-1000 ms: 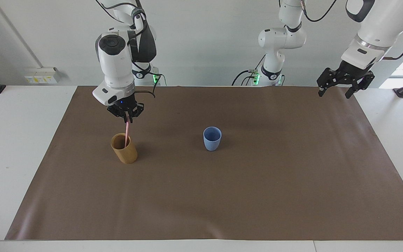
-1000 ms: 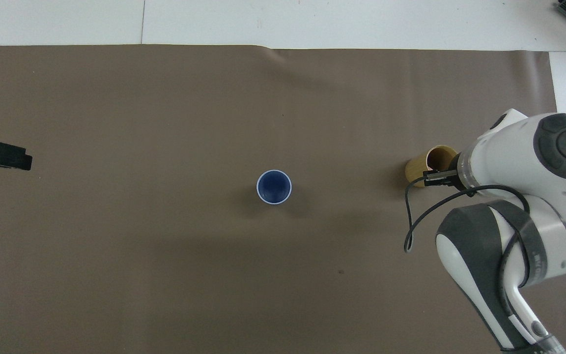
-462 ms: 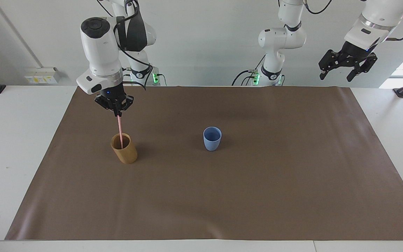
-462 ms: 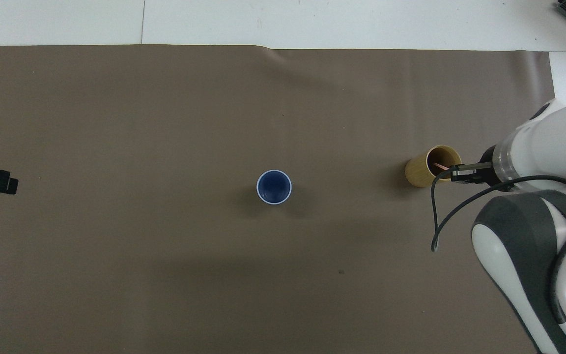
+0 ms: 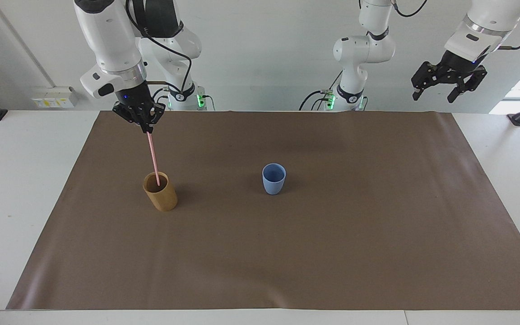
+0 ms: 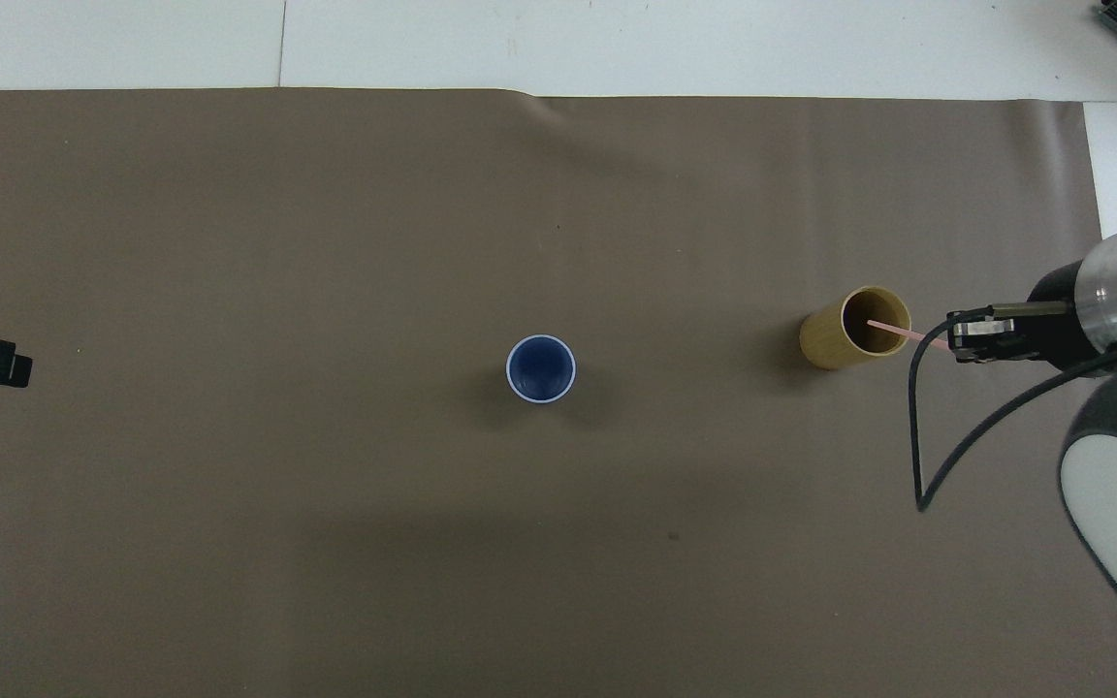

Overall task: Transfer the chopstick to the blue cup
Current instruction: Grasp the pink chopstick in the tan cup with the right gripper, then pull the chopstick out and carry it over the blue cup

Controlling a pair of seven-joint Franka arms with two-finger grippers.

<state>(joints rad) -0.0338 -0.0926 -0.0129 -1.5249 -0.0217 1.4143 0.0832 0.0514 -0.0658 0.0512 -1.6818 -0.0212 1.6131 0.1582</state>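
Your brown mat [image 5: 287,253] covers the counter [image 5: 16,180]. Right gripper [image 5: 145,127], fingers pinching the chopstick [image 5: 153,155], hangs over the tan holder [image 5: 160,195]; its lower tip sits inside. Left gripper [image 5: 440,92] waits, fingers spread, near the counter's corner. Blue cup [image 5: 273,179] stands mid-mat.

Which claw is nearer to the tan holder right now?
Right. The right claw is over the tan holder, shut on the chopstick, whose lower end is inside it. The left claw waits, open, above the table's edge at the left arm's end.
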